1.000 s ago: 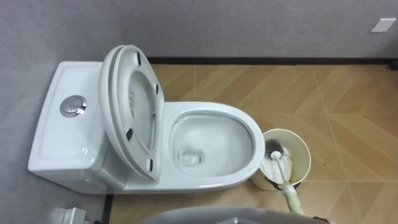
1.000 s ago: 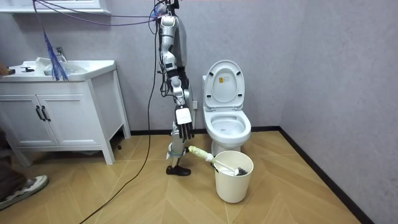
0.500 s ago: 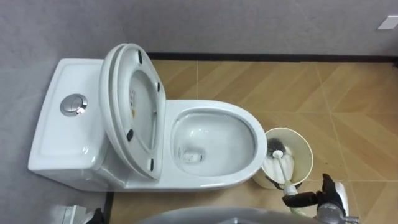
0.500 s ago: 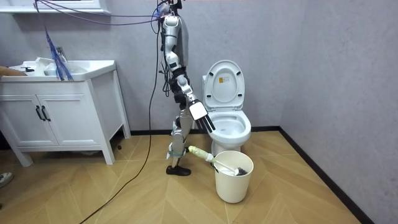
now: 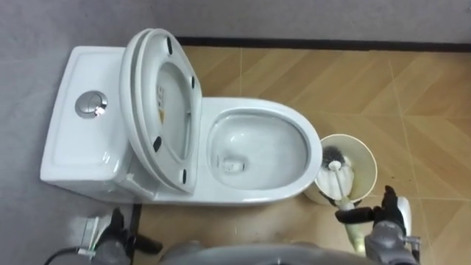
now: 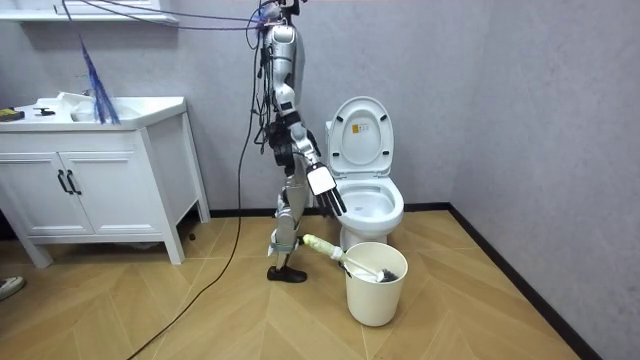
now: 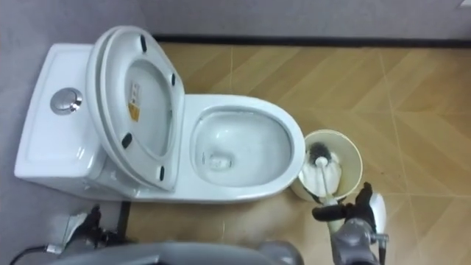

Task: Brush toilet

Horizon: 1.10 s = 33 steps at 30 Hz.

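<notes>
The white toilet [image 5: 257, 151] stands with seat and lid [image 5: 158, 110] raised against the tank, and its bowl is bare. Right of the bowl a cream bucket [image 5: 362, 158] holds the toilet brush [image 5: 335, 173]. Its black bristle head is down inside, and the pale handle [image 6: 325, 245] leans out over the rim toward me. My right hand [image 5: 386, 228] hovers just above the handle's end with fingers straight, open and holding nothing. My left hand [image 5: 121, 237] hangs low by the tank's base, fingers loose.
I stand beside the toilet, facing its side, with the grey wall [image 6: 440, 90] behind the tank. A white vanity cabinet [image 6: 95, 180] with a sink stands at the room view's left. Wood floor [image 5: 412, 103] lies open beyond the bucket.
My right arm swung forward from hanging at my side, and the hand now reaches out over the brush handle. The eye view has shifted down a little. Brush and bucket have not moved.
</notes>
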### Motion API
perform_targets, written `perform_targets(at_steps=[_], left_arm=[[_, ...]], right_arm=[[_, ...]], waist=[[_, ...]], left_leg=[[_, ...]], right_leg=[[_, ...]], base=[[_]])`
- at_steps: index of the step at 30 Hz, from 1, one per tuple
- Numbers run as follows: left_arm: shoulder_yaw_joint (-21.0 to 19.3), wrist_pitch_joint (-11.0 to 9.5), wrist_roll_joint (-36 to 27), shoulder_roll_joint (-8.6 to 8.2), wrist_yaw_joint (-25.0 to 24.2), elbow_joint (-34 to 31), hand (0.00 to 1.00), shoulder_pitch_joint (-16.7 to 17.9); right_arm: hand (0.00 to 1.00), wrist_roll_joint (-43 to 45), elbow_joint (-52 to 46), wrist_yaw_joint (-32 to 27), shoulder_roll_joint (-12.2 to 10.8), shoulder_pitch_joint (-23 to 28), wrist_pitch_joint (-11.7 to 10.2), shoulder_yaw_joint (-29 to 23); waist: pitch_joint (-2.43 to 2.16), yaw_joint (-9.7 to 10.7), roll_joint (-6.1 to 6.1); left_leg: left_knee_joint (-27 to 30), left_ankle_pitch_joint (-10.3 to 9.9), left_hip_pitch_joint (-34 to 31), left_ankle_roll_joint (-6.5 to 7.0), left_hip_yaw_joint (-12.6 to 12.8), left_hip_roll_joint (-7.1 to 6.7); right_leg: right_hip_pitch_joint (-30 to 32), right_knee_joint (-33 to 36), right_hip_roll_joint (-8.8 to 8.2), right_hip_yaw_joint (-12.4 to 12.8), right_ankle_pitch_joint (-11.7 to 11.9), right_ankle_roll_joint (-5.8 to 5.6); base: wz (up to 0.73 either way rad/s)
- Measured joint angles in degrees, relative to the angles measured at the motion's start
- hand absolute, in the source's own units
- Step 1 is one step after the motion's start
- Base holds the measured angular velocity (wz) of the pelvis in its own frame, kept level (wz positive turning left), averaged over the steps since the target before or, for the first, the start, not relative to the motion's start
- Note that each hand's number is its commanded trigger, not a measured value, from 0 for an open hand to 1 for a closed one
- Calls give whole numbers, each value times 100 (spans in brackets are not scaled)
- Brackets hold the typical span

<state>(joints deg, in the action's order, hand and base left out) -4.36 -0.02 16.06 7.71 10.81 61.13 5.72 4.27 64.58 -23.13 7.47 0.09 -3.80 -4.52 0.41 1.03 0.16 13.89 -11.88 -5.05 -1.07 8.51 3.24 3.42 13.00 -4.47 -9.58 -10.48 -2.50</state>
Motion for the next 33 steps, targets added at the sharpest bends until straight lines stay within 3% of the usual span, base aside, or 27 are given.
perform_targets(at_steps=[7,10,15,17,22,27,33], left_arm=[[442,-175,-809,-1,31,346,0,-493],[726,-200,-1225,-23,25,589,0,-928],[840,-203,-1436,-49,27,553,0,-1674],[1000,-202,-1552,-50,33,445,0,-1923],[1210,-194,-1693,-101,50,21,0,-2050],[1422,-188,-2120,-149,80,-431,0,-2143],[1644,-175,-2220,-103,11,-735,0,-2220]], right_arm=[[0,-535,738,-46,117,-608,-51,173],[0,-679,1165,-63,143,-1056,-31,216],[0,-850,1345,-135,286,-1670,-29,218],[0,-1041,1327,-132,399,-1831,27,307],[0,-1135,1305,-134,687,-2130,224,326],[0,-1556,1300,-210,1020,-2375,264,335],[0,-1593,1269,-300,1179,-2613,325,359]], waist=[[60,11,92],[87,5,101],[235,-79,108],[239,-148,100],[249,-162,83],[249,-234,81],[249,-276,81]], left_leg=[[375,40,-913,65,-126,-38],[768,46,-1497,81,-244,-66],[1611,-72,-2680,233,-273,-103],[1825,-84,-3088,256,-316,-137],[2298,-51,-3905,309,-317,-263],[2783,-58,-4613,316,-390,-284],[3195,-108,-5200,313,-391,-245]], right_leg=[[898,448,-107,-104,-16,8],[1436,858,-188,-171,-51,13],[2603,1777,-368,-143,-270,48],[3045,2097,-453,-133,-329,62],[3949,2786,-647,-48,-480,77],[4613,3311,-736,-59,-594,130],[5211,3774,-772,-20,-699,196]], base=[[8],[18],[10],[6],[12],[10],[3]])
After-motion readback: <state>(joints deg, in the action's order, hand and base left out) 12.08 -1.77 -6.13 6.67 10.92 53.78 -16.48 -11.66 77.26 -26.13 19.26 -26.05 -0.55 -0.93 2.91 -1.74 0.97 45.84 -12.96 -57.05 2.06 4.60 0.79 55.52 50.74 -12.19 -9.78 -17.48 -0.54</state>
